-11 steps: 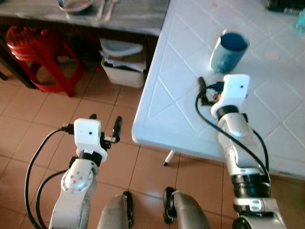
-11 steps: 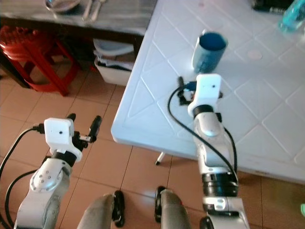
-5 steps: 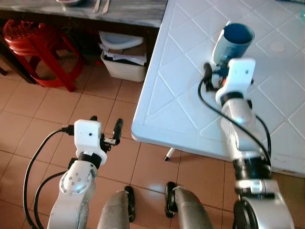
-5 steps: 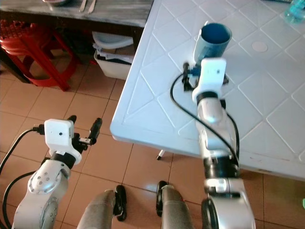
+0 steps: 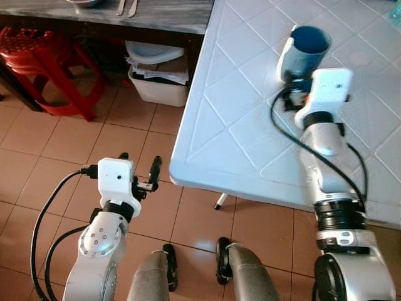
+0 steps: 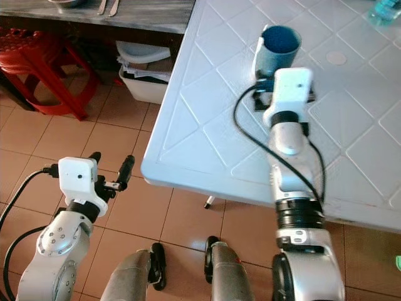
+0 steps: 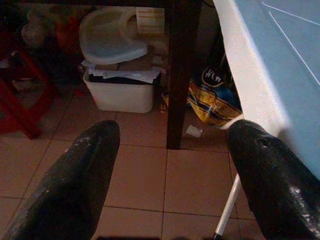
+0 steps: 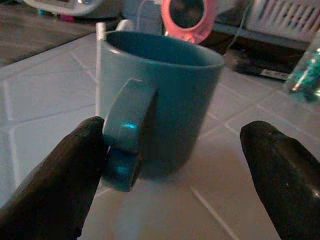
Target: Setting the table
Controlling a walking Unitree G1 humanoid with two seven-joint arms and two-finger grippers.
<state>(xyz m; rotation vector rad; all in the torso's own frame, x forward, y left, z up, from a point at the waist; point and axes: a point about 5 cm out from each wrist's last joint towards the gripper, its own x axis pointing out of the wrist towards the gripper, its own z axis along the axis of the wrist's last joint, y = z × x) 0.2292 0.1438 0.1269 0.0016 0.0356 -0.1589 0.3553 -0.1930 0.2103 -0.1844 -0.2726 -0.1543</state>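
Observation:
A blue mug (image 5: 304, 50) stands upright on the white plastic table (image 5: 213, 150), a little in from its left edge. My right gripper (image 8: 172, 131) is open and low over the table, right up against the mug (image 8: 165, 95). The handle (image 8: 125, 135) faces me and touches one finger (image 8: 55, 190); the other finger (image 8: 282, 175) stands well clear of the mug. My left gripper (image 5: 139, 164) hangs open over the tiled floor beside the table, holding nothing.
A dark side table (image 5: 156, 12) with cutlery and a bowl stands at the back left. Under it are a white bin (image 5: 156, 78) and a yellow bag (image 7: 212, 100). A red stool (image 5: 44, 63) is further left. A bottle (image 6: 382, 12) stands at the table's far right.
My right arm has reached forward across the table until its fingers are at the mug. The view has shifted a little. The left arm and the mug have stayed put.

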